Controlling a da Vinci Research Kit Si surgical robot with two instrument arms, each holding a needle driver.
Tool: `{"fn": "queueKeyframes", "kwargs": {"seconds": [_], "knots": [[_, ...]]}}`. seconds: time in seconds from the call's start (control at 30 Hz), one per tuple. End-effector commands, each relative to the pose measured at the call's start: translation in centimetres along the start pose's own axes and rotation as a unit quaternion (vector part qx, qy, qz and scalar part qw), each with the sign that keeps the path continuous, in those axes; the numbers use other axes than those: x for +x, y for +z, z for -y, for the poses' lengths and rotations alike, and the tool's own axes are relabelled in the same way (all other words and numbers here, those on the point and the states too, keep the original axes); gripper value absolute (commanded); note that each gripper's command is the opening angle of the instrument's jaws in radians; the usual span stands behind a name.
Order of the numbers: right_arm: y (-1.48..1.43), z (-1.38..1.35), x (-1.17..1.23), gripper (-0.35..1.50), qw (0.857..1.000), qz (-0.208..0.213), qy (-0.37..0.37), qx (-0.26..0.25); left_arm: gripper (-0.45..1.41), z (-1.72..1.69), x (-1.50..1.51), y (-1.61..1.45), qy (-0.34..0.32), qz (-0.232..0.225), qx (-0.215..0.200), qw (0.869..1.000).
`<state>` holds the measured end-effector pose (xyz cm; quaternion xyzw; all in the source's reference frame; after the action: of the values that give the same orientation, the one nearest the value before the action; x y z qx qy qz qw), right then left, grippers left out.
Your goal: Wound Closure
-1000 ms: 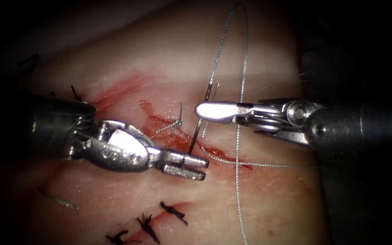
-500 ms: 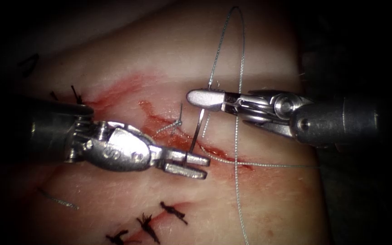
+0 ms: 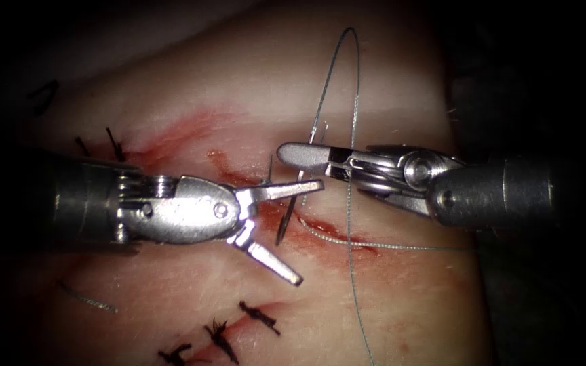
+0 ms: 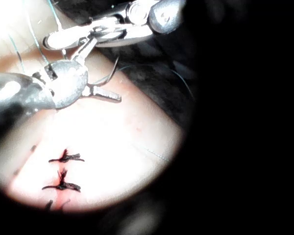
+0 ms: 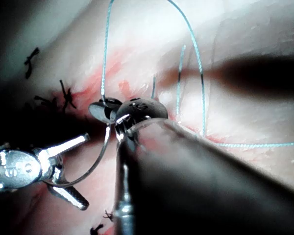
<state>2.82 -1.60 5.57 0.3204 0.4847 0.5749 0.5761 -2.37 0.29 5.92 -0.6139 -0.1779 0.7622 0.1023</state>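
My right tool (image 3: pixel 290 154) comes in from the right and is shut on the curved needle (image 3: pixel 287 215) near its upper end. The needle hangs down from there, over the red cut (image 3: pixel 320 227) in the tissue (image 3: pixel 401 298). I cannot tell whether its lower end touches the tissue. My left tool (image 3: pixel 311 232) stands wide open around the needle's lower part and holds nothing. Thread (image 3: pixel 351 88) loops high above the right tool and falls across the cut. In the right wrist view the needle (image 5: pixel 95 159) arcs from the right tool (image 5: pixel 102 110) to the open left tool (image 5: pixel 83 171).
A tied stitch with short ends (image 3: pixel 266 181) sits on the cut just left of the needle. Thread (image 3: pixel 401 247) runs from the cut to the right. Three dark older stitches (image 3: pixel 259 316) lie near the front edge, with dark thread ends (image 3: pixel 113 141) at far left.
My right tool moved left and shut on the needle's upper end. My left tool, which held the needle low on its curve, let go and opened wide.
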Motion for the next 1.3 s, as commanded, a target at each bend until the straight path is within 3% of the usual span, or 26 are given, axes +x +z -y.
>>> {"fn": "queueKeyframes", "kwargs": {"seconds": [0.03, 0.23, 0.27, 0.3, 0.37, 0.4, 0.43, 0.47, 0.5, 0.53, 0.6, 0.67, 0.73, 0.77, 0.8, 0.83, 0.87, 0.9, 0.97, 1.0, 1.1, 1.27, 1.3], "knots": [[0.03, -0.13, 0.04, -0.35, 0.995, -0.010, -0.095, 0.023, 1.01, 0.08, 0.13, -0.09, -0.024, -0.003, 0.012, 1.000], [-0.10, -0.33, 0.22, -0.35, 0.986, -0.022, -0.150, 0.068, 0.99, 0.31, 0.58, -0.41, -0.089, -0.023, 0.020, 0.996], [-0.12, -0.37, 0.26, -0.35, 0.986, -0.021, -0.150, 0.069, 0.91, 0.35, 0.64, -0.47, -0.096, -0.025, 0.020, 0.995], [-0.17, -0.48, 0.34, -0.35, 0.985, -0.025, -0.151, 0.076, 0.56, 0.41, 0.72, -0.60, -0.103, -0.027, 0.014, 0.994], [-0.27, -0.62, 0.40, -0.35, 0.984, -0.056, -0.155, 0.070, 0.83, 0.48, 0.65, -0.73, -0.106, -0.023, 0.013, 0.994], [-0.30, -0.63, 0.41, -0.35, 0.981, -0.062, -0.171, 0.062, 0.86, 0.50, 0.59, -0.74, -0.130, -0.019, 0.004, 0.991], [-0.31, -0.62, 0.41, -0.35, 0.972, -0.067, -0.217, 0.058, 0.63, 0.52, 0.53, -0.73, -0.154, -0.012, 0.001, 0.988], [-0.31, -0.62, 0.41, -0.35, 0.972, -0.067, -0.217, 0.058, 0.63, 0.52, 0.53, -0.73, -0.154, -0.012, 0.001, 0.988], [-0.32, -0.58, 0.41, -0.35, 0.946, -0.078, -0.311, 0.046, -0.45, 0.53, 0.24, -0.70, -0.309, 0.024, 0.003, 0.951], [-0.32, -0.58, 0.41, -0.35, 0.946, -0.078, -0.311, 0.046, -0.45, 0.53, 0.24, -0.70, -0.309, 0.024, 0.003, 0.951], [-0.32, -0.54, 0.41, -0.35, 0.926, -0.091, -0.366, 0.027, -0.45, 0.51, -0.02, -0.65, -0.381, 0.042, 0.005, 0.924], [-0.33, -0.51, 0.39, -0.35, 0.896, -0.110, -0.429, -0.009, -0.45, 0.51, -0.26, -0.57, -0.373, 0.059, 0.006, 0.926], [-0.33, -0.47, 0.36, -0.35, 0.859, -0.119, -0.496, -0.037, -0.45, 0.53, -0.53, -0.48, -0.351, 0.078, 0.005, 0.933], [-0.31, -0.45, 0.34, -0.35, 0.834, -0.148, -0.528, -0.056, -0.45, 0.55, -0.72, -0.41, -0.344, 0.101, -0.012, 0.934], [-0.30, -0.44, 0.32, -0.35, 0.825, -0.171, -0.535, -0.057, -0.45, 0.58, -0.82, -0.35, -0.340, 0.116, -0.020, 0.933], [-0.29, -0.44, 0.32, -0.35, 0.809, -0.172, -0.561, -0.012, -0.45, 0.65, -0.92, -0.25, -0.335, 0.135, -0.026, 0.932], [-0.29, -0.44, 0.32, -0.35, 0.809, -0.172, -0.561, -0.012, -0.45, 0.65, -0.92, -0.25, -0.335, 0.135, -0.026, 0.932], [-0.24, -0.43, 0.33, -0.35, 0.798, -0.168, -0.579, 0.007, -0.45, 0.74, -1.02, -0.08, -0.329, 0.161, -0.038, 0.930], [-0.18, -0.40, 0.34, -0.35, 0.797, -0.179, -0.577, 0.005, -0.45, 0.83, -1.21, 0.14, -0.320, 0.203, -0.081, 0.922], [-0.18, -0.40, 0.34, -0.35, 0.797, -0.179, -0.577, 0.005, -0.45, 0.83, -1.21, 0.14, -0.320, 0.203, -0.081, 0.922], [-0.13, -0.34, 0.38, -0.35, 0.793, -0.188, -0.579, 0.028, -0.45, 0.79, -1.47, 0.36, -0.300, 0.260, -0.113, 0.911], [-0.17, -0.31, 0.44, -0.35, 0.795, -0.178, -0.577, 0.058, -0.45, 0.70, -1.70, 0.43, -0.293, 0.322, -0.158, 0.886], [-0.17, -0.31, 0.44, -0.35, 0.795, -0.178, -0.577, 0.058, -0.45, 0.70, -1.70, 0.43, -0.293, 0.322, -0.158, 0.886]]}}
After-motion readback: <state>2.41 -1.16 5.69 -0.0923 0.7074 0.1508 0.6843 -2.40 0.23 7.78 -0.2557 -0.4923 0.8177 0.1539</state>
